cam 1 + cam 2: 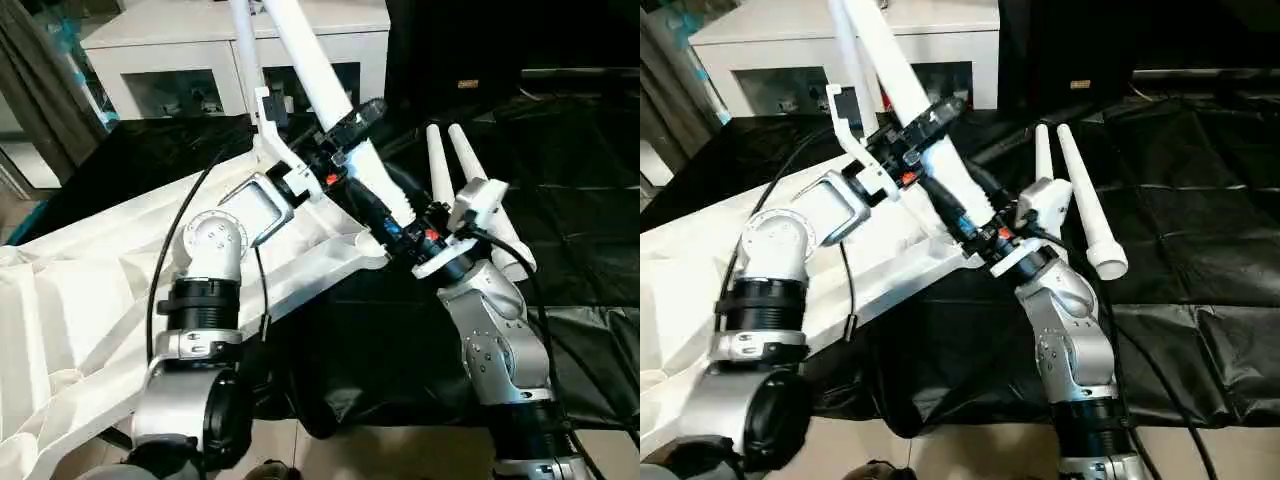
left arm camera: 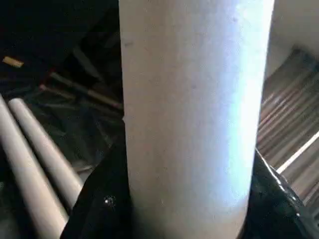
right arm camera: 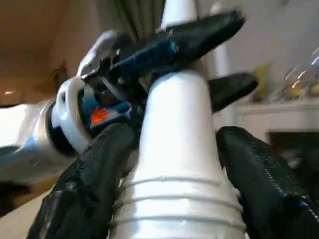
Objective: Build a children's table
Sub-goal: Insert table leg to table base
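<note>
Rising between both grippers, one leg (image 1: 310, 65): left gripper (image 1: 345, 135) and right gripper (image 3: 169, 164) clamping it.

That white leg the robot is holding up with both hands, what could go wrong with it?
The leg leans at a slant, not straight up, so it may jam in the corner of the tabletop or slip aside. The left hand and right hand grip it close together, so they might bump. Two spare legs lie right beside the right arm and could get knocked and roll.
</note>
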`<state>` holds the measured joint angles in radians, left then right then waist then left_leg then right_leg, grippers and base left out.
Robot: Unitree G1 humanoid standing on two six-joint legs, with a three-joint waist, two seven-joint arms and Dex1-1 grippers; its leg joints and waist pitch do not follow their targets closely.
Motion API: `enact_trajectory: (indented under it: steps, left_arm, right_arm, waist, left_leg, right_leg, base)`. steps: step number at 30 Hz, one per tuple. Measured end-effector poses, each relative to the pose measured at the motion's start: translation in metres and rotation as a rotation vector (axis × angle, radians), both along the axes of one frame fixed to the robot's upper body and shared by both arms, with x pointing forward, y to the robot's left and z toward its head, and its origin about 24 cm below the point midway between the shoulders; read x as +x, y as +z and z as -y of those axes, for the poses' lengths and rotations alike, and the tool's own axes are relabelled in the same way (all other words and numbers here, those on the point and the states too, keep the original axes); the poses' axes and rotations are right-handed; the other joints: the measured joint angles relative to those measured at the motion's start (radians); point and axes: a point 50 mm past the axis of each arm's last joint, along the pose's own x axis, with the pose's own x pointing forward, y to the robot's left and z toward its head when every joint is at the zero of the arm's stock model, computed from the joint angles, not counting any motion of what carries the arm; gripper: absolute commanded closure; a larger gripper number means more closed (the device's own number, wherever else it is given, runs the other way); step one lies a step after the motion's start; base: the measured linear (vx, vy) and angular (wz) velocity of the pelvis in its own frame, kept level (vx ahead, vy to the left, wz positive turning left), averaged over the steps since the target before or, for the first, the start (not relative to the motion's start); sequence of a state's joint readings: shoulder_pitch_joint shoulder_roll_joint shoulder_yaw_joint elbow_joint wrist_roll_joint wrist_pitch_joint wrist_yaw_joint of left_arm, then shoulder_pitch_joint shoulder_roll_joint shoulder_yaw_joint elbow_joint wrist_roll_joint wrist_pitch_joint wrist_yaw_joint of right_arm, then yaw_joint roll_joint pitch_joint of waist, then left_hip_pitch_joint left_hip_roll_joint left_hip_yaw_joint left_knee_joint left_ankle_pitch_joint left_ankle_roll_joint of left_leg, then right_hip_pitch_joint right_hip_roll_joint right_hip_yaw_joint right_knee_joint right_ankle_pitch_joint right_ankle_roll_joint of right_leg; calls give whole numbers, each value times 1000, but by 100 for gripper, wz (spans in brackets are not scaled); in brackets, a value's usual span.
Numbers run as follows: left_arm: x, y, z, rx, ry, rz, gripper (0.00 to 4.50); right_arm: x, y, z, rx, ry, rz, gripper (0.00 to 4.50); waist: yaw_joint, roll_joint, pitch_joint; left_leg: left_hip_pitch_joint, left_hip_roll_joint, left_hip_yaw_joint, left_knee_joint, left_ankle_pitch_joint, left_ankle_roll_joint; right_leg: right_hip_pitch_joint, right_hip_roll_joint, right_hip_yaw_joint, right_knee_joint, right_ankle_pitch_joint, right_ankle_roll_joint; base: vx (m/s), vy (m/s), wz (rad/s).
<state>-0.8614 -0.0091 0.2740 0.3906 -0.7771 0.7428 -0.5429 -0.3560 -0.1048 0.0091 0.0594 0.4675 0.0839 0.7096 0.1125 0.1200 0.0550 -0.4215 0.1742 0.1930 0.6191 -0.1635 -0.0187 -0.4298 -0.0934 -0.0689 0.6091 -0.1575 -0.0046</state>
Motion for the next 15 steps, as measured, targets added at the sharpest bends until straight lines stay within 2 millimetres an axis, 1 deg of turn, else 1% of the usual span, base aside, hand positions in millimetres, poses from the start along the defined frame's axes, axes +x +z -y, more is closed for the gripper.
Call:
enact_trajectory:
  steps: [2,3,4,6,11,15]
  left_arm:
    - [2,2,-7,60,29,43,250]
    - [2,3,-9,79,44,60,250]
    - [2,5,-11,102,53,87,251]
    - [1,8,-12,123,45,119,251]
    - [-3,13,-7,164,0,180,251]
    - [-4,15,-9,190,-19,210,251]
  right_arm:
    - [-2,-2,2,4,70,-68,100]
    - [-2,-2,5,-2,85,-89,88]
    - [-1,-2,10,-26,100,-123,67]
    - [2,1,16,-59,120,-164,64]
    - [9,23,33,-129,197,-214,64]
    - [15,43,44,-64,241,-260,64]
  waist:
    - [0,1,1]
    - [0,1,0]
    - [0,1,0]
    - [1,2,1]
    - [3,0,2]
    - [3,0,1]
  left_leg:
    - [0,0,-1,0,0,0]
    - [0,0,-1,0,0,0]
    - [0,0,-1,0,0,0]
    - [0,0,-1,0,0,0]
    - [1,0,-1,0,0,0]
    - [1,0,0,0,0,0]
  right_leg:
    - [0,0,0,0,0,0]
    - [0,0,0,0,0,0]
    - [0,0,0,0,0,0]
    - [0,0,0,0,0,0]
    - [1,0,0,1,0,1]
    - [1,0,0,1,0,1]
  base:
    - [0,0,0]
    - [0,0,0]
    - [0,0,0]
    - [0,0,0]
    - [0,0,0]
    - [0,0,0]
